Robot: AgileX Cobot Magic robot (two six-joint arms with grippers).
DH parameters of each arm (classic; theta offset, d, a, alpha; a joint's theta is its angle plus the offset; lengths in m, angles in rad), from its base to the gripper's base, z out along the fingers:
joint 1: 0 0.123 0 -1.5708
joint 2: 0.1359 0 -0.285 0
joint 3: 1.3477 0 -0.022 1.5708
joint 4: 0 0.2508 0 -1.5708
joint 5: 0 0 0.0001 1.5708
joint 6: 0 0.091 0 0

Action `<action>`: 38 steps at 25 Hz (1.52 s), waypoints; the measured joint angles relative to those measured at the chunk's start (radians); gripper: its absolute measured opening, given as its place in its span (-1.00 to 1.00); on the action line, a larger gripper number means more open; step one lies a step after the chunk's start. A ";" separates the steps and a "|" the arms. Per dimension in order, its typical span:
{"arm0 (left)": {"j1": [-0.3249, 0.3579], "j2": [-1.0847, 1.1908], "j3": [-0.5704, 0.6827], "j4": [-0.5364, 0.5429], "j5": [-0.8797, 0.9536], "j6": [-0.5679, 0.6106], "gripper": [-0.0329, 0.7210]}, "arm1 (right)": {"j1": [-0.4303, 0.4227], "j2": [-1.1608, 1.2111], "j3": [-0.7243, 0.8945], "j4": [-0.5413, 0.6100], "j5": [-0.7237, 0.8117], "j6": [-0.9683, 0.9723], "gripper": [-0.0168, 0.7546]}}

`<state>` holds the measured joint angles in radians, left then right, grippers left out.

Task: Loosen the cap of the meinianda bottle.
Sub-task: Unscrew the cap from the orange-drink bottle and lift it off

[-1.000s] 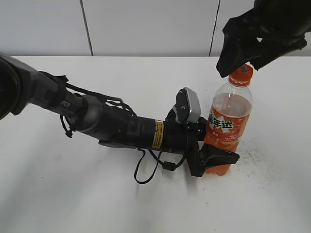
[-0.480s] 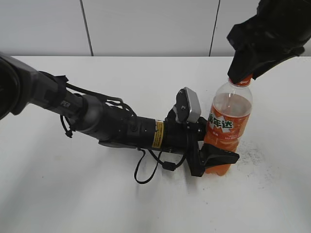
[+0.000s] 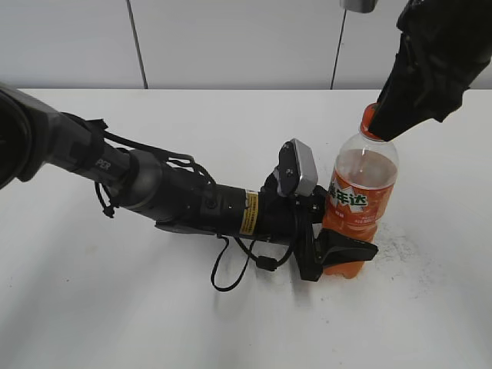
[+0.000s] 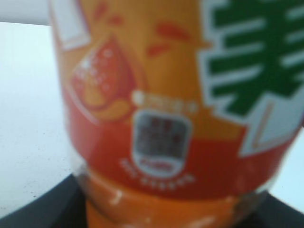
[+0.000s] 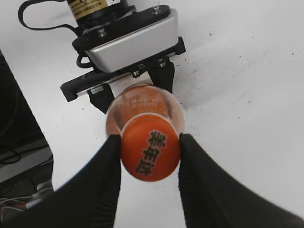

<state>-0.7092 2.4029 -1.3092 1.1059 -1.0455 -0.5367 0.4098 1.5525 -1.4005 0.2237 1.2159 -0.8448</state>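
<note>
The meinianda bottle stands upright on the white table, with orange liquid and an orange label. My left gripper lies low along the table and is shut on the bottle's lower body. The left wrist view is filled by the blurred label, with dark finger edges at the bottom corners. My right gripper comes down from above and covers most of the orange cap. In the right wrist view its two black fingers press both sides of the cap. The bottle's shoulder and the left gripper show below it.
The white table runs to a pale panelled wall at the back. The left arm with its black cable loop lies across the table's middle. Fine dark specks lie on the table right of the bottle.
My right gripper has turned in place at the bottle top and closed round the cap, which is now mostly covered in the exterior view. The left arm and bottle have stayed put.
</note>
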 joint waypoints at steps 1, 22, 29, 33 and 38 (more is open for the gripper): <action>0.000 0.000 0.000 0.000 0.000 0.000 0.36 | 0.000 0.000 0.000 0.000 0.000 0.008 -0.25; 0.000 0.000 0.000 -0.007 0.000 -0.010 0.36 | 0.000 0.001 0.000 -0.022 -0.029 0.882 -0.27; -0.001 0.000 0.000 -0.009 0.002 -0.012 0.35 | 0.000 0.001 0.000 -0.035 -0.034 0.554 -0.27; -0.001 0.000 0.000 -0.011 0.003 -0.014 0.35 | 0.000 -0.002 0.000 -0.029 -0.028 0.130 -0.27; -0.001 0.000 0.000 -0.005 0.002 -0.011 0.35 | 0.000 -0.002 0.000 0.010 -0.018 -0.192 -0.27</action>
<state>-0.7101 2.4029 -1.3092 1.1010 -1.0438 -0.5473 0.4098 1.5508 -1.4005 0.2340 1.1975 -1.0365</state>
